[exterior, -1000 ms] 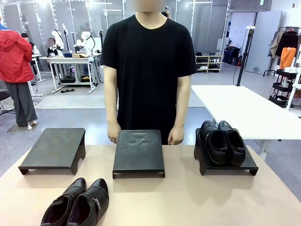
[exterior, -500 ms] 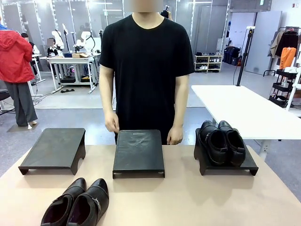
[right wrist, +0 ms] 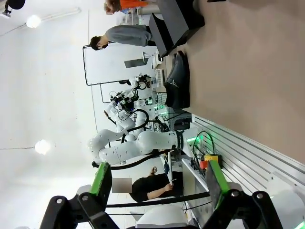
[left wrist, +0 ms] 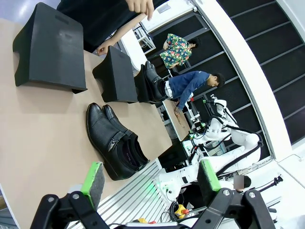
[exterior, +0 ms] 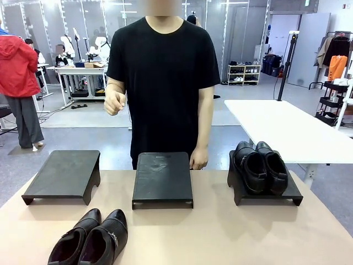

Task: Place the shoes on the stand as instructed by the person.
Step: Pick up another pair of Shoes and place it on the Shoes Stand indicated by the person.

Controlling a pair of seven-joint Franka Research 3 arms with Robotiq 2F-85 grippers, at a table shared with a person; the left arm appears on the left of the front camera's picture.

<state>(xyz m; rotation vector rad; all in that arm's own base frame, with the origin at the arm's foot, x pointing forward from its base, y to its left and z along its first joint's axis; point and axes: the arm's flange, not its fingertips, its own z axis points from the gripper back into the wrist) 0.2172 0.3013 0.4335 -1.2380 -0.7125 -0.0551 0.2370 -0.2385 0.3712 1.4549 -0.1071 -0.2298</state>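
One pair of shoes [exterior: 91, 240], glossy black with a small metal strap ornament, lies on the table at the front left. The left wrist view shows that pair [left wrist: 116, 143] beyond my open left gripper [left wrist: 151, 176]. A plain black pair [exterior: 260, 165] sits on the right stand [exterior: 292, 193]. The left stand [exterior: 63, 174] and middle stand [exterior: 162, 176] are bare. The person [exterior: 165, 72] stands behind the middle stand, one hand [exterior: 115, 102] raised as a fist at chest height, the other hand [exterior: 198, 160] by the stand's far edge. My right gripper [right wrist: 157, 179] is open and sees the strap pair [right wrist: 178, 81] far off.
The tan table [exterior: 220, 232] has free room at its front middle and right. A white table [exterior: 281, 127] stands behind on the right. A figure in a red jacket [exterior: 19, 72] stands far left. A rack [exterior: 333, 96] is at the far right.
The person's hand on the picture's left has risen from the table edge to chest height and closed into a fist. The body has shifted slightly left. Shoes and stands have not moved.
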